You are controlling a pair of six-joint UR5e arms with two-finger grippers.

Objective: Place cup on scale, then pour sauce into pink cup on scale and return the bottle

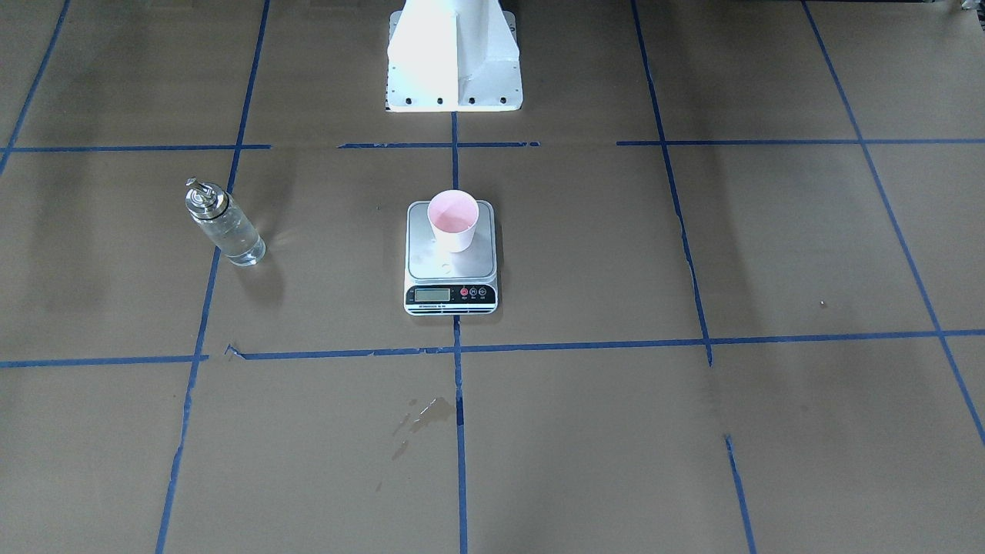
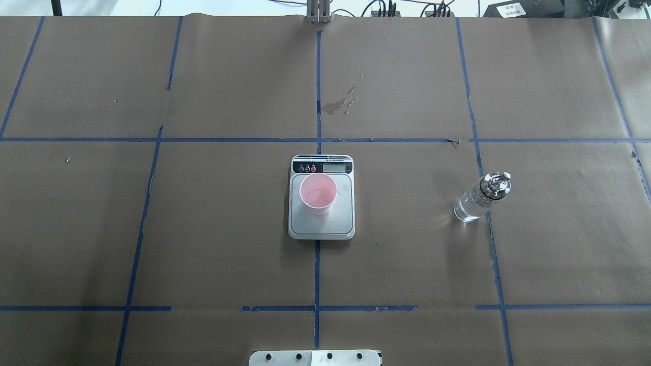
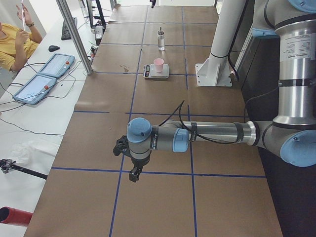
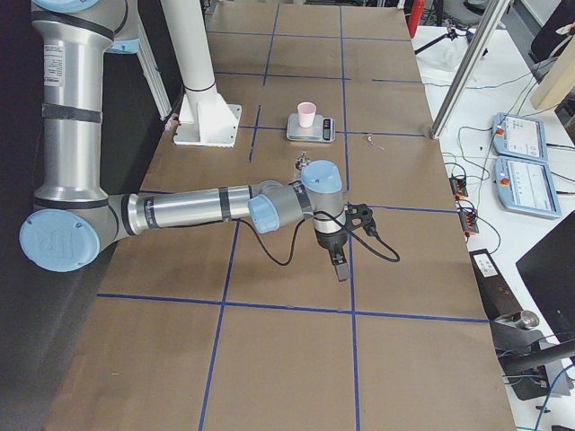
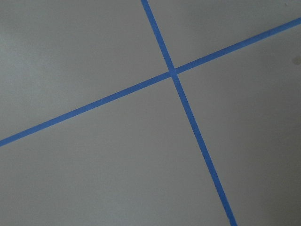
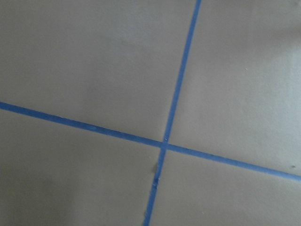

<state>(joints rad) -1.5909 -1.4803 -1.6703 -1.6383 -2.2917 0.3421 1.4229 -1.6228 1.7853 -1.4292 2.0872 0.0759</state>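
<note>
Pink cup (image 2: 318,192) on the scale (image 2: 325,229), bottle (image 2: 478,201) standing well apart to the right.
The left arm's fingers (image 3: 133,174) hang over bare worktop (image 2: 152,229); the cup sits toward the plate's display end; the right arm's fingers (image 4: 340,268) hang likewise. Whether either pair is clenched cannot be told.

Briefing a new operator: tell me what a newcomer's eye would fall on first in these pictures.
A pale pink tapered paper cup stands on the grey steel plate of a small white digital scale at the centre of the brown-paper-covered table. A clear glass bottle with a metal spout stands upright, apart, toward the robot's right. A dark stain marks the paper on the operators' side.
</note>
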